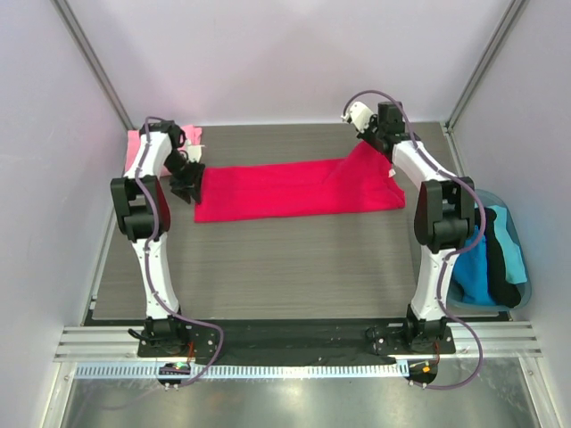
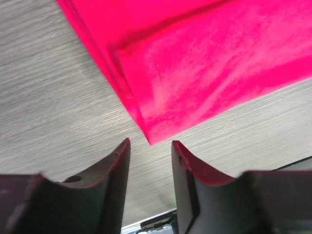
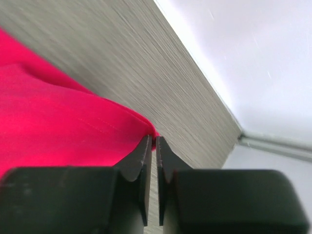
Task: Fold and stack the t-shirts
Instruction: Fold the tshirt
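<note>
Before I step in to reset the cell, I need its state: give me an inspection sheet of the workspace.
Surface: grey wood-grain table.
Job's things: red shirt folded into a long strip, right end raised; pink shirt at rear left.
Clutter: bin of blue and black clothes off the table's right edge.
Hands: left hand open, empty, by the strip's left corner; right hand nearly closed at the raised end, grip unclear.
Cables: purple cables along both arms.
Surroundings: white walls.

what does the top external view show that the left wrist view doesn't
Only top external: the right arm, the pink t-shirt at the back left, a blue basket of clothes on the right. Only left wrist: the left gripper open and empty, stitching on the red t-shirt hem. Both: the red t-shirt on the grey table.
</note>
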